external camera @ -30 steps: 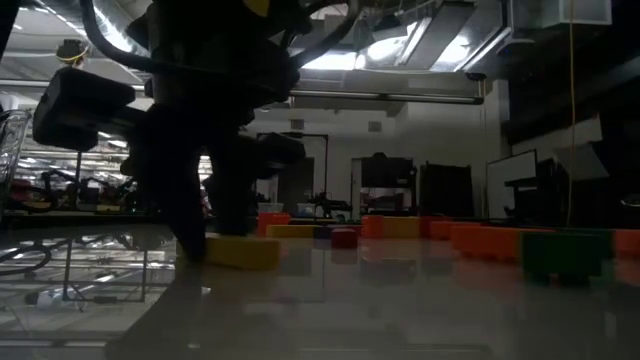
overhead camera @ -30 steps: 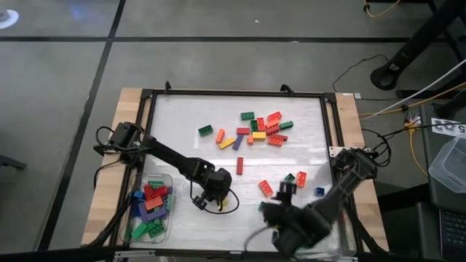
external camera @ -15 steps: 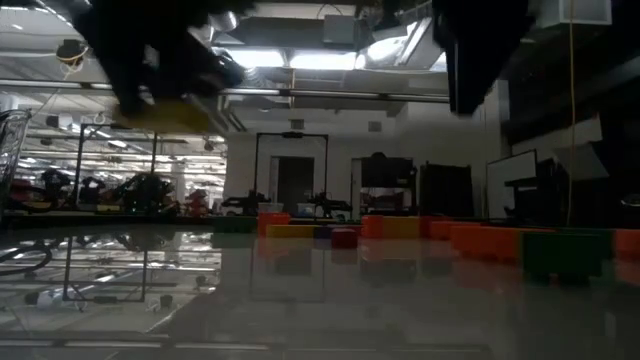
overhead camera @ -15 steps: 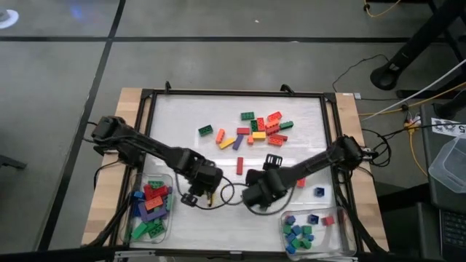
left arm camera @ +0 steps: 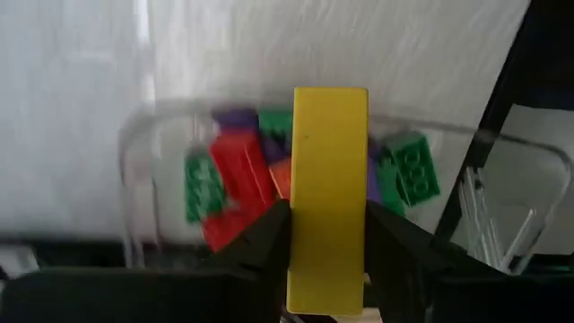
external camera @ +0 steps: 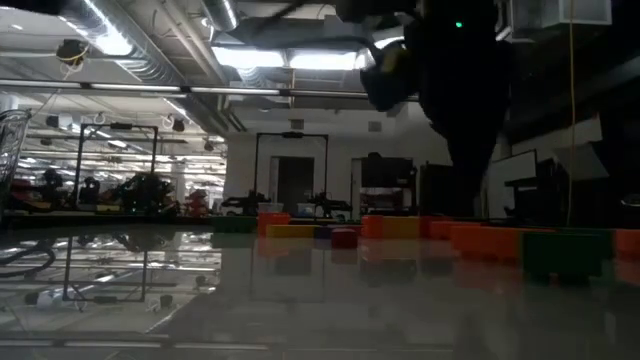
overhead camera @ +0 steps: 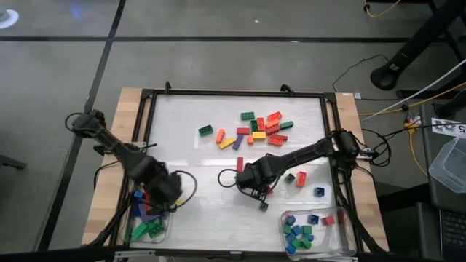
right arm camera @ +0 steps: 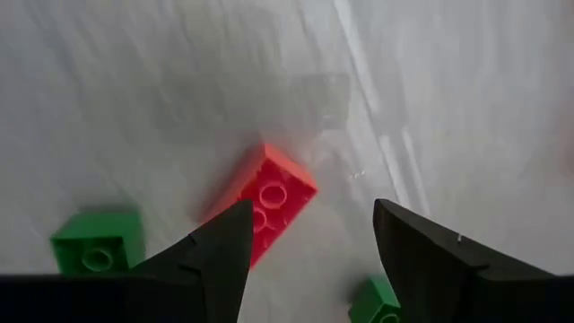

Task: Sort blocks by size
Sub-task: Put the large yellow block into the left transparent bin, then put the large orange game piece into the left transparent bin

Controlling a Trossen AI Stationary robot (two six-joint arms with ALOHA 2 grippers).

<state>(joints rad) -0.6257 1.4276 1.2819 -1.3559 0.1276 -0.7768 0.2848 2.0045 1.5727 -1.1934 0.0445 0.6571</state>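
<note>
- Left wrist view shows the left gripper [left arm camera: 327,247] holding a long yellow block [left arm camera: 329,193] between its fingers, above the clear tray [left arm camera: 139,188] of long red, green, purple and orange blocks at the table's near left.
- High view puts the right gripper [overhead camera: 256,191] mid-table; its fingers stand wide apart and empty.
- A red block [right arm camera: 266,200] lies flat just ahead of them, with a small green block [right arm camera: 97,240] beside it.
- More loose blocks [overhead camera: 258,129] lie scattered farther back.
</note>
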